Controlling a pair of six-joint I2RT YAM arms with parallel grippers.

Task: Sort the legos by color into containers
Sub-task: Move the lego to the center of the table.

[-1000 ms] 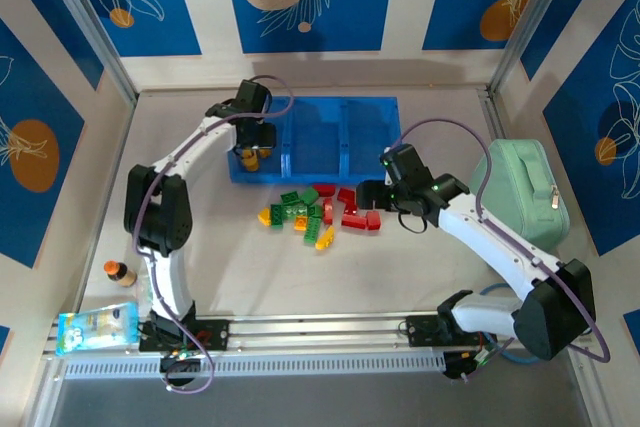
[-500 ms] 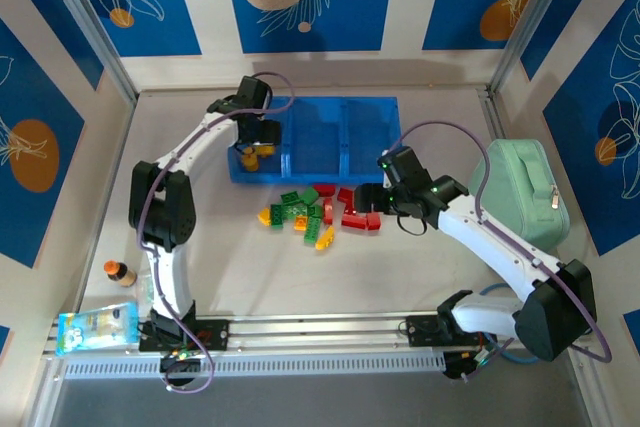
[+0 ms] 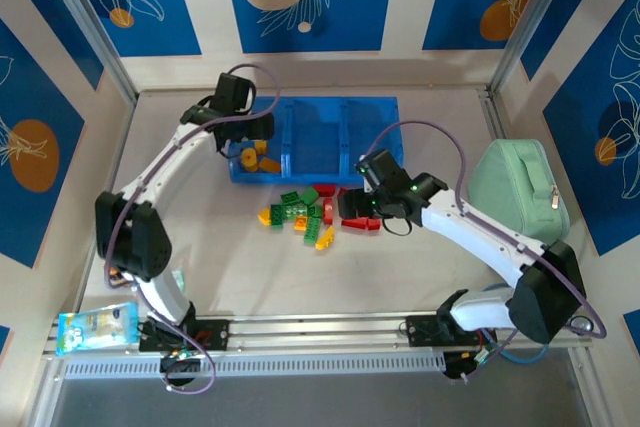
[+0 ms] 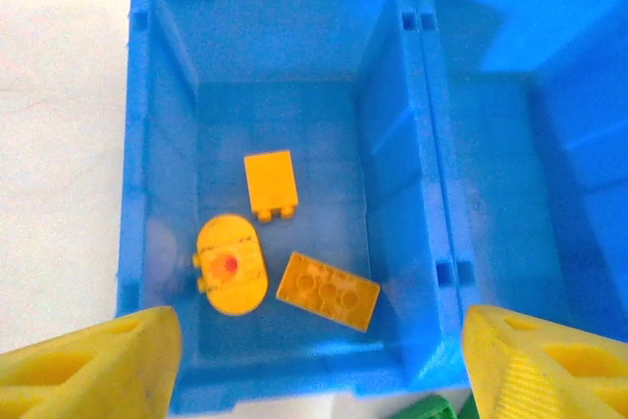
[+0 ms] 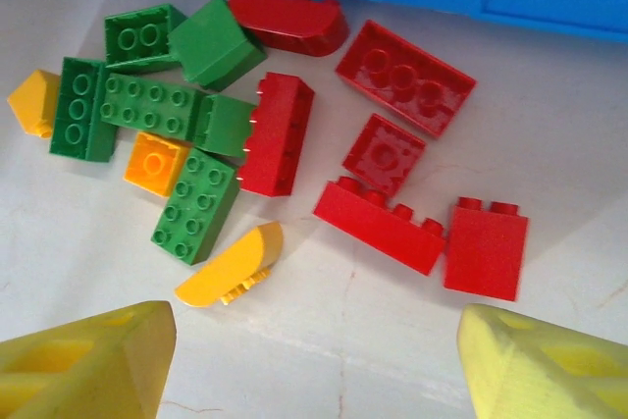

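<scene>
Release done: my open left gripper (image 4: 319,350) lifts off yellow bricks (image 4: 270,183) in the nine-o'clock compartment (image 4: 157,144); open right gripper (image 5: 314,360) nears red bricks (image 5: 404,76).

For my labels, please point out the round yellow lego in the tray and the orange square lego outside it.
round yellow lego (image 4: 232,264): left wrist view, its centre.
orange square lego (image 5: 157,162): right wrist view, top face.
</scene>
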